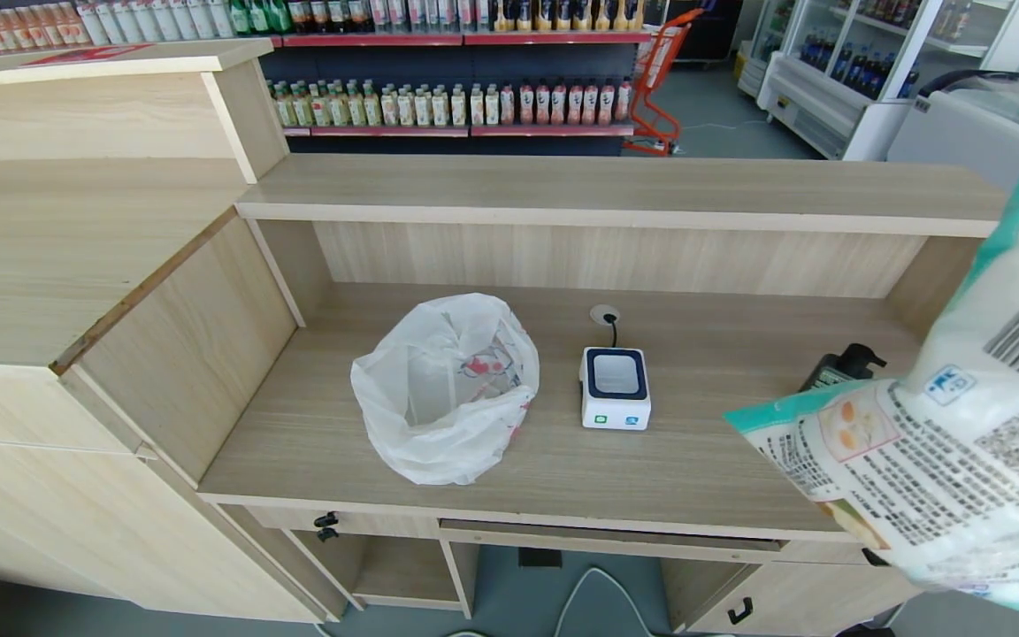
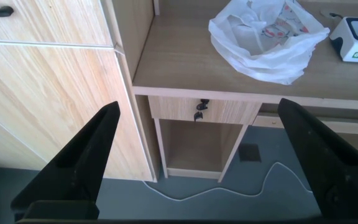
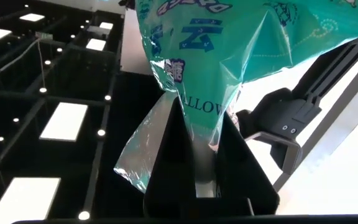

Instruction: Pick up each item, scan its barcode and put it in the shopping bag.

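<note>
In the head view the teal food packet hung raised with its barcode facing the camera. It was well apart from the scanner and the seemingly empty shopping bag on the counter, so scanning and bagging probably both remained. In the left wrist view the left gripper stood spread and empty, the bag beyond its fingertips. In the right wrist view the right gripper pinched the packet's crimped edge.
</note>
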